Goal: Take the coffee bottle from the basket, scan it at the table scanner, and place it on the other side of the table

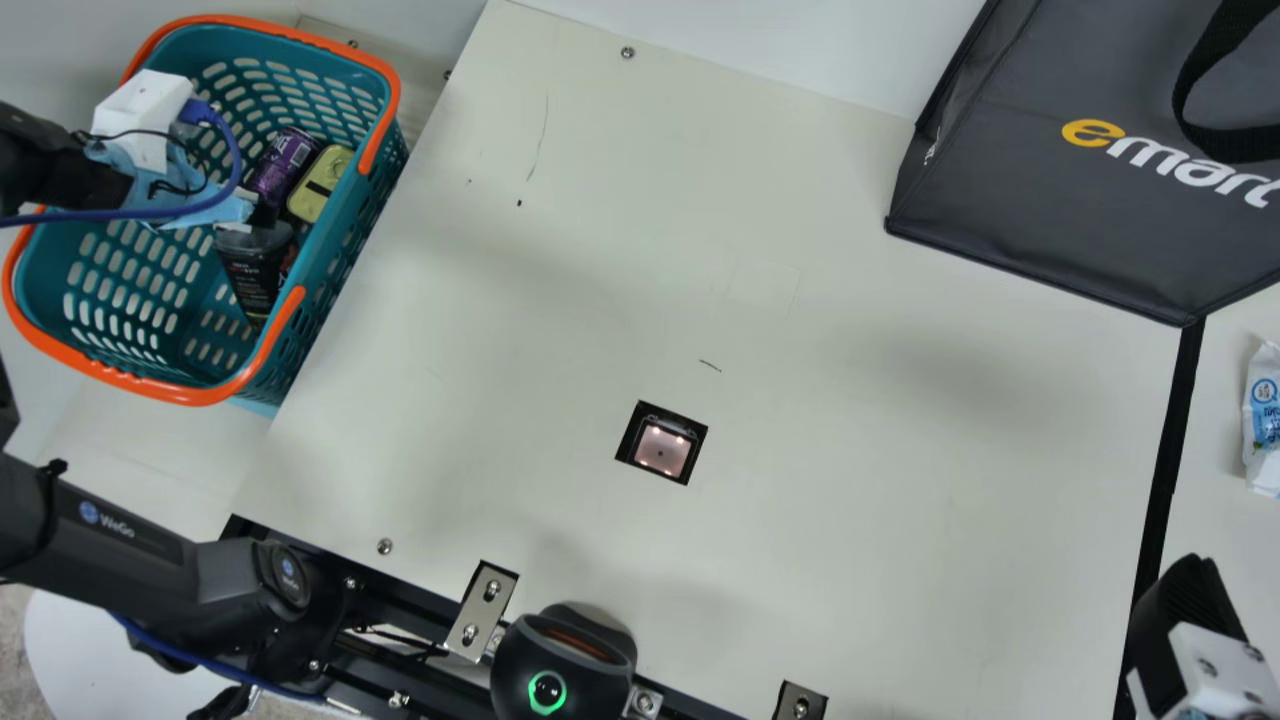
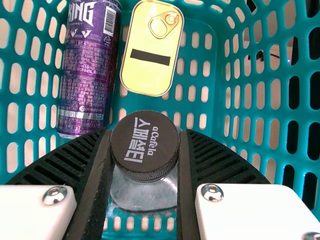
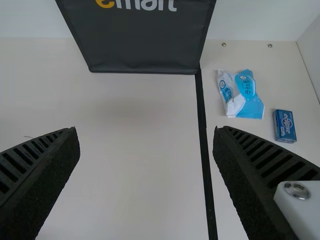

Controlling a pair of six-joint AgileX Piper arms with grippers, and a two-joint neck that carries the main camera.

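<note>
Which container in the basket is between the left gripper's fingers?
The coffee bottle, the one with the round black cap; the left fingers press it from both sides. The purple can and yellow tin lie outside them.

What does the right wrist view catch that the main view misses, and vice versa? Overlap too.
Right wrist view adds: small blue box.
Main view adds: teal basket holding coffee bottle, purple can and yellow tin; left hand gripping the bottle; table scanner; green-ringed device.
Both: dark bag, blue-white packet, black strip, right hand, open.
</note>
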